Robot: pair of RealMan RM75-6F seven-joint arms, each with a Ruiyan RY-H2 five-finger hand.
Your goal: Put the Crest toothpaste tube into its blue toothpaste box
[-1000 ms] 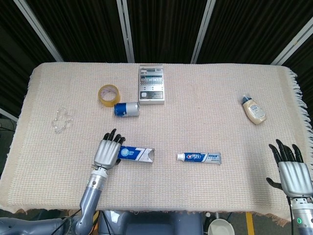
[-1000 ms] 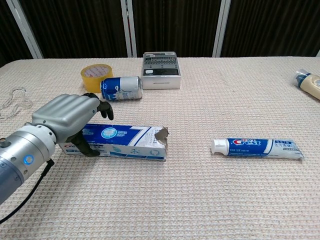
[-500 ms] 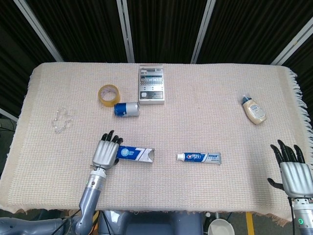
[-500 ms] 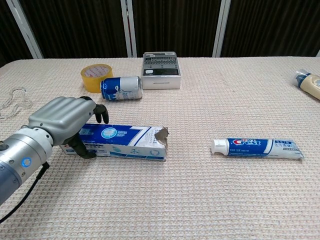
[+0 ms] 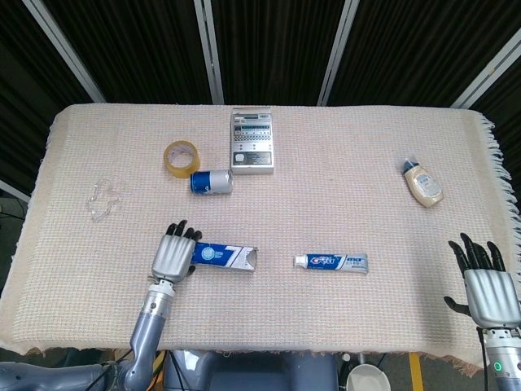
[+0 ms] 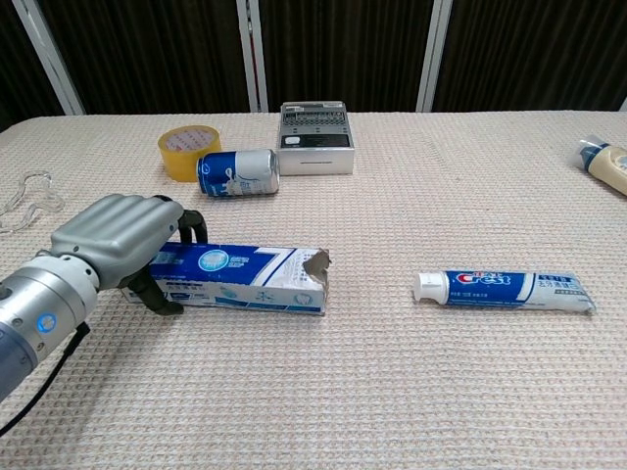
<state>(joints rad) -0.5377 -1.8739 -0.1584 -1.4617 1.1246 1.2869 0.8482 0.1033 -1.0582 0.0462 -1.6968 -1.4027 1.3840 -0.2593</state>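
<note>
Early stage of boxing the toothpaste, nothing yet inserted. Woven table cloth (image 5: 326, 326) under everything, taken here as backdrop; blue toothpaste box (image 6: 250, 278) taken as landmark, lying flat on its long side, torn open end turned toward the tube. Left hand (image 6: 122, 240) draped over the closed end of the box, fingers curled down its far side and thumb against the near side, apparently gripping it, though not lifted off the cloth. Right hand (image 5: 488, 289) far to the right of the box at the near table edge, fingers spread and upright, holding nothing; outside the chest view. Crest toothpaste tube (image 6: 505, 290) lying flat to the right of the box, well apart from it, white cap pointing at the open end and roughly in line with it, untouched by either hand. Grey device with buttons (image 5: 252, 140) beyond the box, toward the far edge. Blue can (image 6: 238, 172) on its side just beyond the box, roll of yellow tape (image 6: 183, 152) beside the can. Small cream bottle (image 5: 423, 182) far right of the box, beyond the tube. Clear plastic piece (image 5: 102, 199) left of the box. Judged done: box secured at one end. Judged left: tube to be picked up, aligned cap-first with the opening, and slid fully inside.
</note>
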